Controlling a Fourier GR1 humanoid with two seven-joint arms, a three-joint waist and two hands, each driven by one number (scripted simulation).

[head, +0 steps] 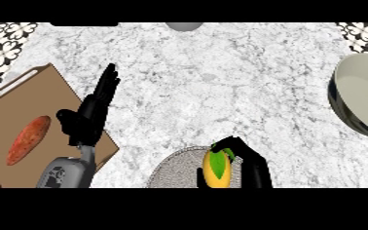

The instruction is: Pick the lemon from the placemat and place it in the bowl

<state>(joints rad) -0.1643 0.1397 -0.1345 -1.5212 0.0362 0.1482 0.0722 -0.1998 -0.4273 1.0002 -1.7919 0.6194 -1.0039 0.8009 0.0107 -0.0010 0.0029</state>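
Lemon: inside right hand, fingers curled round it, over placemat.
Bowl: well off to that hand's right, holding nothing visible.
Left hand: open, resting.
Left to do: carry, release.

No readable text, labels or numbers.

We're looking at a kitchen, folks, straight down onto a worktop. The counter is pale speckled marble, and patterned black-and-white tile peeks in at both far corners like a backsplash. A wooden cutting board sits at the left with a reddish sweet potato on it. Over at the right edge there's a bowl, and low in the middle a woven grey placemat carrying a lemon.
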